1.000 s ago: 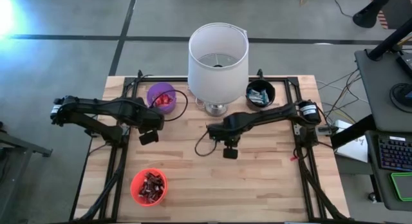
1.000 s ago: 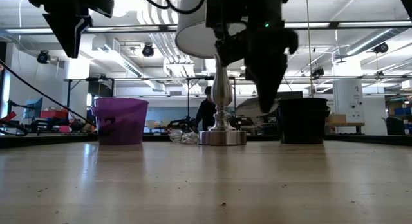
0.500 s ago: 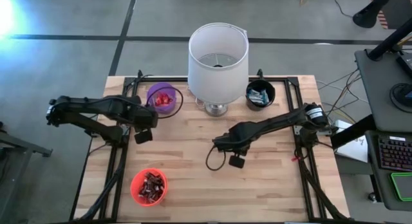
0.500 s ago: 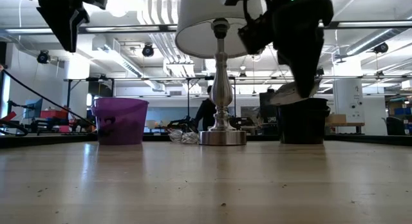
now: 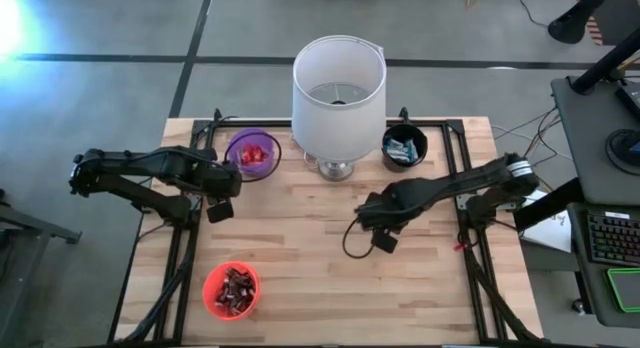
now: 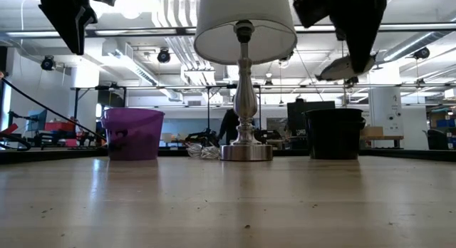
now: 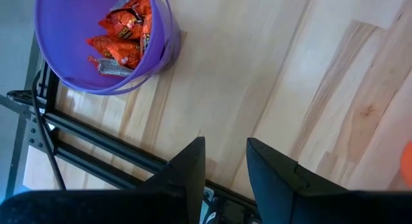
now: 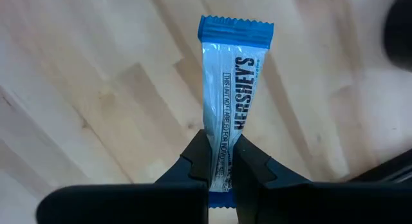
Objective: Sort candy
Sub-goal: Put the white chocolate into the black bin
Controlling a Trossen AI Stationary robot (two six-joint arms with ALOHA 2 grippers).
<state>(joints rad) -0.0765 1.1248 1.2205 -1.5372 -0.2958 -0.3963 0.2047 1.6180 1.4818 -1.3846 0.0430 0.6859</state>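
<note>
lamp shade (image 5: 338,86) hides its own stem from above

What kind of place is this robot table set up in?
Probably an open-plan robotics lab or workshop: exposed ceiling ducts, workbenches with monitors behind the wooden table, and a keyboard desk alongside.

My right gripper (image 8: 219,169) hangs above the tabletop's middle-right, arm stretched in from the right edge, fingers (image 8: 193,163) pinched tight on a blue-and-white candy bar (image 8: 232,95). My left gripper (image 7: 225,166) hovers raised at the left side, fingers (image 7: 187,169) slightly parted, holding nothing.
</note>
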